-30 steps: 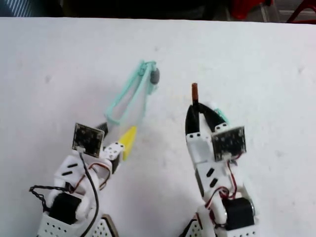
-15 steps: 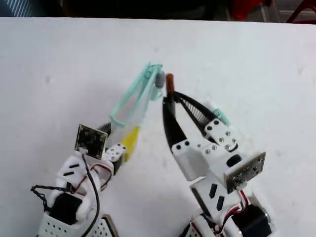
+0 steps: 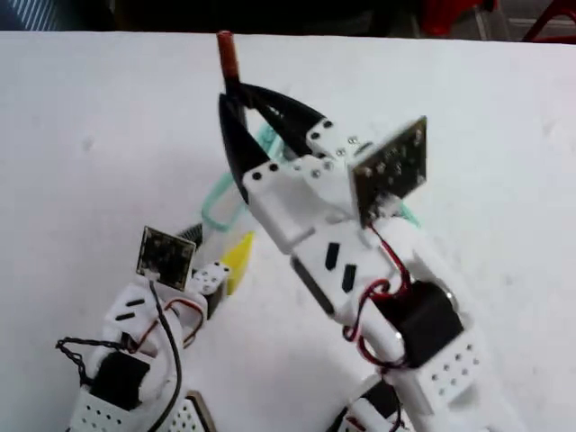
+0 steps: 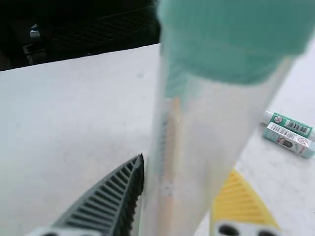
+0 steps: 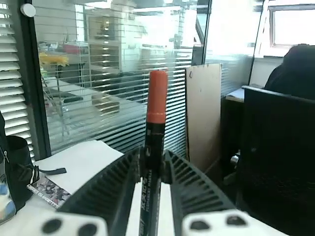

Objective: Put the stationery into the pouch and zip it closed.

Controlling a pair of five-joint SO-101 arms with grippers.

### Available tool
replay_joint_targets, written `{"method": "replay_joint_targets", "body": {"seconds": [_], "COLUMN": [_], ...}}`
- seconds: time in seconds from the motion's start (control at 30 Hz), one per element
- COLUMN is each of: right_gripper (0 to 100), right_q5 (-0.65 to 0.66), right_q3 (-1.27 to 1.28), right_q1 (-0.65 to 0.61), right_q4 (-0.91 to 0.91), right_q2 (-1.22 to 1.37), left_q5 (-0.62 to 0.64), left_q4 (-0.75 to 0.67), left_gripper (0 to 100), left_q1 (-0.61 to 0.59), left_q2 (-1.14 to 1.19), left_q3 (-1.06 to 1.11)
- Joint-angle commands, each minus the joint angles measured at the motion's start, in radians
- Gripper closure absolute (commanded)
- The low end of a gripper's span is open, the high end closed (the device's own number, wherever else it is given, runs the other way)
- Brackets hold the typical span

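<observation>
My left gripper point(image 3: 212, 239) is shut on the near end of a clear pouch point(image 3: 217, 201) with teal trim, which it holds angled above the white table point(image 3: 108, 117). In the left wrist view the pouch point(image 4: 197, 142) stands between the black finger point(image 4: 115, 199) and the yellow finger point(image 4: 241, 206). My right gripper point(image 3: 232, 95) is raised over the pouch and hides most of it. It is shut on a black marker point(image 3: 224, 47) with a red-brown cap. The marker point(image 5: 156, 105) points outward between the black fingers point(image 5: 118, 182) of the right gripper point(image 5: 150, 167).
A small green and white box point(image 4: 289, 133) lies on the table beyond the pouch; a teal bit point(image 3: 409, 216) peeks out beside the right arm. The table's far edge point(image 3: 360, 34) is just past the marker's cap.
The right arm has lifted and swung left with the marker, from beside the pouch's far end to over the pouch. The left arm and pouch have stayed put.
</observation>
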Motion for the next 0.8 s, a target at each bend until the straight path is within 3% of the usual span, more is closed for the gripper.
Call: {"method": "replay_joint_targets", "body": {"seconds": [0.0,0.43,0.77], "right_gripper": [98.2,98.2,98.1], "right_q5": [-0.014,-0.008,-0.009], "right_q3": [-0.055,0.071,0.114], "right_q1": [-0.016,-0.008,0.005], "right_q4": [-0.035,0.015,0.2], "right_q2": [0.056,0.03,-0.085], "left_q5": [-0.008,-0.008,-0.006], "left_q4": [-0.026,-0.028,-0.025], "left_gripper": [78,78,78], "left_q1": [0.015,0.005,-0.031], "left_q2": [0.007,0.007,0.007], "left_q3": [-0.006,-0.008,-0.025]}}
